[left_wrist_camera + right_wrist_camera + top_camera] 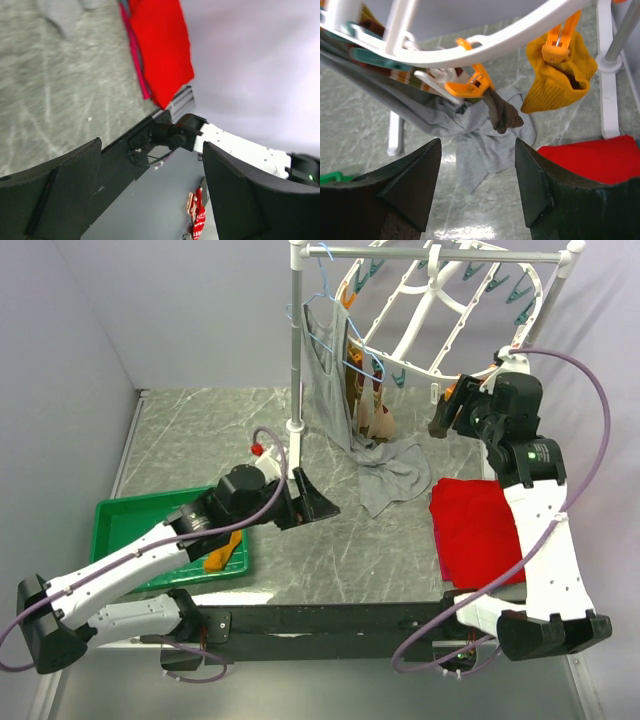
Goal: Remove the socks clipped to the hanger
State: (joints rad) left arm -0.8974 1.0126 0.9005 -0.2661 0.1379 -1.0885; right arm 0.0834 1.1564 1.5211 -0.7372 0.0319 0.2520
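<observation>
The table (200, 440) spreads beneath both my pairs of jaws. The hanger (430, 310) hangs from a rail (440, 254), and its white rim arcs just above my right jaws, which stand part open and hold nothing. A grey top (485, 150) droops ahead of them, its hem pooled on the table. The red cloth (480, 525) lies flat below my right jaws, off to their right, and well ahead of my left jaws. The green tray (130, 515) sits behind my left jaws, under that arm, with an orange sock (225, 550) in it. My left jaws are spread wide, empty, well above the table. Tan socks (375, 415) hang from the hanger's rim to the left of my right jaws, beside the grey top. A mustard sock (555, 85) hangs clipped above and to the right of my right jaws. A brown sock (502, 115) dangles straight ahead of their gap, apart from both fingers, pinched by an orange clip (470, 86).
</observation>
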